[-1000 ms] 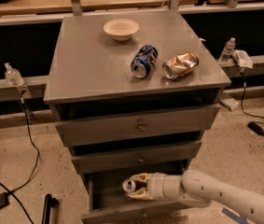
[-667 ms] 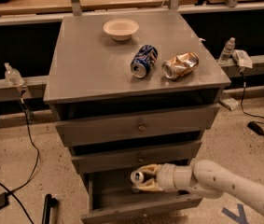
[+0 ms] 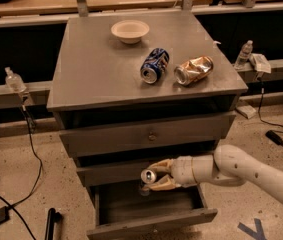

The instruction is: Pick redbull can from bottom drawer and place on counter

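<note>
The bottom drawer (image 3: pixel 153 225) is pulled open below the two knobbed drawers. My gripper (image 3: pixel 151 178) reaches in from the right, over the open drawer and level with the middle drawer's front. It is shut on the redbull can (image 3: pixel 148 176). The can is tilted, with its silver top facing left toward the camera, and its body is mostly hidden by the fingers (image 3: pixel 162 166). The can is lifted off the drawer floor. The grey counter (image 3: pixel 96 69) is the cabinet's top, well above the gripper.
On the counter are a white bowl (image 3: pixel 130 31) at the back, a dented blue can (image 3: pixel 154 65) and a crushed gold-silver can (image 3: pixel 194 70) on their sides at the right. Cables and a plastic bottle (image 3: pixel 14 80) are to the left, and another bottle (image 3: pixel 244 54) is to the right.
The gripper has risen out of the bottom drawer with the can in it, moving up and slightly right. The things on the counter have not moved.
</note>
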`<state>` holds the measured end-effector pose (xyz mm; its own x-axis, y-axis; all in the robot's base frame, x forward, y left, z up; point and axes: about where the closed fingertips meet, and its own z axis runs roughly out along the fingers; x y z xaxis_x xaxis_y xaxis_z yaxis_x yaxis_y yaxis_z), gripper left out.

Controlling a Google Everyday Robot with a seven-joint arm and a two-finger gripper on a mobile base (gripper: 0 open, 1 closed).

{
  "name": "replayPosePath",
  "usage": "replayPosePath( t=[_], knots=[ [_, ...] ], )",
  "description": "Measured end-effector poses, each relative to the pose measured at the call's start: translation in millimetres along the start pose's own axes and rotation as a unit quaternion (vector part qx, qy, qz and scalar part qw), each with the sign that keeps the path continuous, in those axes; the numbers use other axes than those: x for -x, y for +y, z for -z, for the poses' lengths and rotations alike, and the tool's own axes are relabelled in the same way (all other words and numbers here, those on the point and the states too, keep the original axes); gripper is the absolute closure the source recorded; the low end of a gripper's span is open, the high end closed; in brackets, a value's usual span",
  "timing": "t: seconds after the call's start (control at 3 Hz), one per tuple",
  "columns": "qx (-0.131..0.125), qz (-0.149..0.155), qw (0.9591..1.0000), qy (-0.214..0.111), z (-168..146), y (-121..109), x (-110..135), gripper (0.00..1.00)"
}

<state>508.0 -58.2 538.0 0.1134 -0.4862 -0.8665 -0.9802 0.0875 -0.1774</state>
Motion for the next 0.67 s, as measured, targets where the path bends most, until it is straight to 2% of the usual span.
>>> replayPosePath(
  t=[0.33,0.67],
  knots=[
    [0.033,0.024,0.9991,0.007,20,-9,53,1.0],
    [0.045,0.04,0.998,0.018,32,-13,83,1.0]
  ],
)
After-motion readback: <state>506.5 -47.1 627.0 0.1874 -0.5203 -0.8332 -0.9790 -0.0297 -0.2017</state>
